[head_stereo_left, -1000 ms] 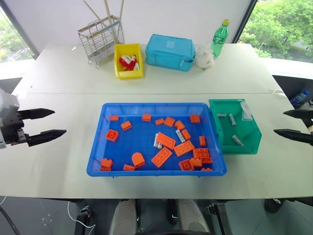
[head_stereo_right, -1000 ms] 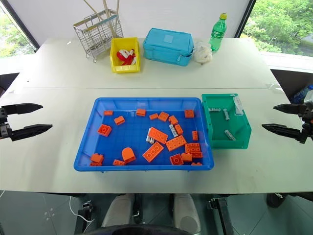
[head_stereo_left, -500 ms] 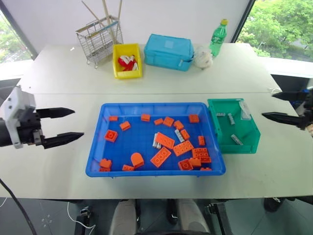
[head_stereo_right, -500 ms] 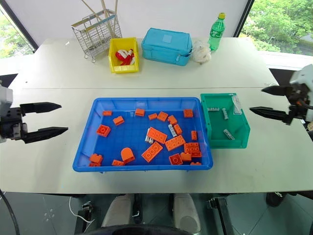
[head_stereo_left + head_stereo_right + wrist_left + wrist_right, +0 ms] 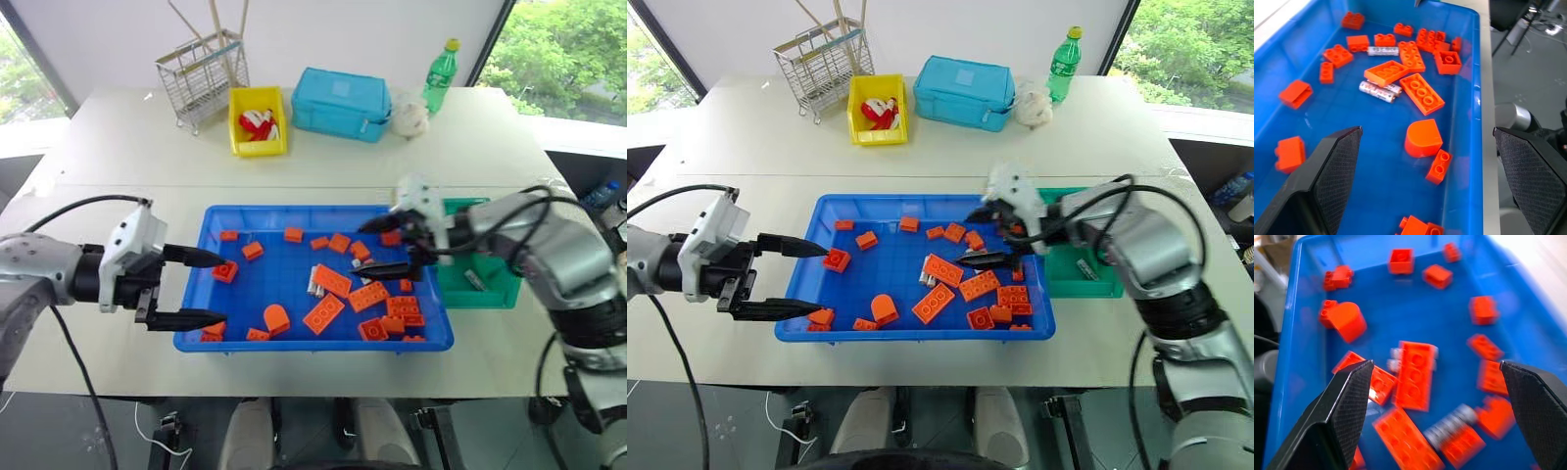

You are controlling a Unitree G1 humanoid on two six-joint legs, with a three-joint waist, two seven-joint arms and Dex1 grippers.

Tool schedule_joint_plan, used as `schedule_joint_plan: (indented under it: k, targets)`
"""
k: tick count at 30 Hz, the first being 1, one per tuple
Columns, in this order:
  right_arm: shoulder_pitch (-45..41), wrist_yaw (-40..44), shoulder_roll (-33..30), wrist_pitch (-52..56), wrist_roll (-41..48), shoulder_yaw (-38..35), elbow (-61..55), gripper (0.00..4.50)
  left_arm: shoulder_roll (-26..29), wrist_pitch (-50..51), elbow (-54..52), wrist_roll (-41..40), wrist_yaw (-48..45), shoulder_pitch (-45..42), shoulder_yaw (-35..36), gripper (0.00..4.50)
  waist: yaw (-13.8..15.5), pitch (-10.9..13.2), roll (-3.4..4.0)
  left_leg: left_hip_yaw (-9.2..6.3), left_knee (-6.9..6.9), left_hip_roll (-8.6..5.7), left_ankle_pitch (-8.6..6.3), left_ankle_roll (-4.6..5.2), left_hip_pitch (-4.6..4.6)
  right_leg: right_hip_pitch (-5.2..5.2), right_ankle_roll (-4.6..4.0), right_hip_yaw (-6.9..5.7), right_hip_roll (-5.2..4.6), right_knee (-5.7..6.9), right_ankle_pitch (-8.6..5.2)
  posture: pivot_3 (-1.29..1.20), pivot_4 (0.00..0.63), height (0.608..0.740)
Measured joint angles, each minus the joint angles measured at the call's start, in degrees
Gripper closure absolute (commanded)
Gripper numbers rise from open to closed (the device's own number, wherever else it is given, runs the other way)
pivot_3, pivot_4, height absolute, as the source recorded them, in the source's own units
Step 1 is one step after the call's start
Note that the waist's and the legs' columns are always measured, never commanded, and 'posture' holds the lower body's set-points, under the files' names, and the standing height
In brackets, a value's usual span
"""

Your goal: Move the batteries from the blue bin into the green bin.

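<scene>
Although at least one battery (image 5: 475,280) already lies in the green bin (image 5: 495,284), which stands against the right end of the blue bin (image 5: 294,342) on the counter (image 5: 127,147), the job looks only partly done, since several batteries remain in the blue one. A pair of them (image 5: 1378,90) rests side by side near the middle, tucked against an orange brick (image 5: 1386,73), and a third (image 5: 1383,51) lies a little farther toward the green bin among more orange bricks. The right pincer (image 5: 388,247) hangs spread wide and empty over the right part of the blue bin, near that third battery, so a pick there seems likely next. The left pincer (image 5: 201,289) reaches over the blue bin's left rim, also wide open with nothing in it. I judge at least three batteries are left to carry across.
</scene>
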Motion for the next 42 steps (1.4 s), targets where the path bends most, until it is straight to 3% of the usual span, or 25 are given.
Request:
schedule_joint_plan:
  k: [9,21,24,28,29,37,42]
  targets:
    - [-1.31,-4.55,4.73,5.5,-2.94,8.28,-0.25,0.22,-1.86,-0.32,1.24,1.77,0.93,-4.39,-2.4,0.0,0.0,-0.02,-0.06,-0.05,0.0,0.0,0.0,0.0,-0.02,0.02,0.02,-0.05,0.02,0.01,0.01,0.0,0.15,0.736]
    - [1.44,-7.64,8.34,0.49,-10.18,13.21,5.59,0.22,-2.61,0.03,1.51,1.8,1.45,-5.53,-3.16,0.0,0.04,-0.03,-0.07,-0.1,0.01,0.01,0.0,0.01,0.0,0.03,0.03,-0.07,0.06,0.05,0.01,0.0,0.15,0.736]
    - [1.47,-7.94,9.35,-1.12,-11.31,13.19,7.83,1.03,-2.86,0.03,1.76,1.81,1.56,-6.28,-3.56,0.0,-0.01,-0.03,-0.07,-0.09,0.01,0.01,0.0,0.01,0.0,0.04,0.03,-0.06,0.06,0.05,0.01,0.0,0.15,0.736]
    - [1.52,-7.38,9.25,-1.42,-11.3,12.63,8.06,3.06,-3.49,0.03,1.87,1.82,1.63,-6.29,-3.99,0.0,-0.04,-0.03,-0.07,-0.12,0.01,0.01,0.0,0.01,0.0,0.04,0.09,-0.08,0.08,0.06,0.05,0.0,0.15,0.736]
    - [1.6,-7.15,9.05,-1.3,-11.21,12.37,7.88,3.39,-3.5,0.03,1.98,1.89,1.6,-6.35,-4.14,0.0,-0.03,-0.03,-0.07,-0.12,0.01,0.02,0.0,0.01,0.0,0.03,0.08,-0.08,0.08,0.06,0.04,0.0,0.15,0.736]
    - [-0.85,-5.25,8.85,1.25,-8.99,9.02,6.39,3.39,-3.83,-0.11,3.03,2.66,1.59,-7.61,-4.57,0.0,-0.15,-0.03,-0.07,-0.12,0.01,0.02,0.0,0.01,0.0,0.03,0.07,-0.08,0.09,0.06,0.04,0.0,0.15,0.736]
    - [-10.65,-6.03,19.89,-0.54,-9.52,10.83,11.05,3.39,-4.82,-0.29,3.19,3.25,1.7,-8.37,-4.96,0.0,-0.49,-0.03,-0.08,-0.23,0.0,0.06,0.0,0.01,0.05,-0.02,0.15,-0.11,0.2,0.27,0.08,0.0,0.15,0.736]
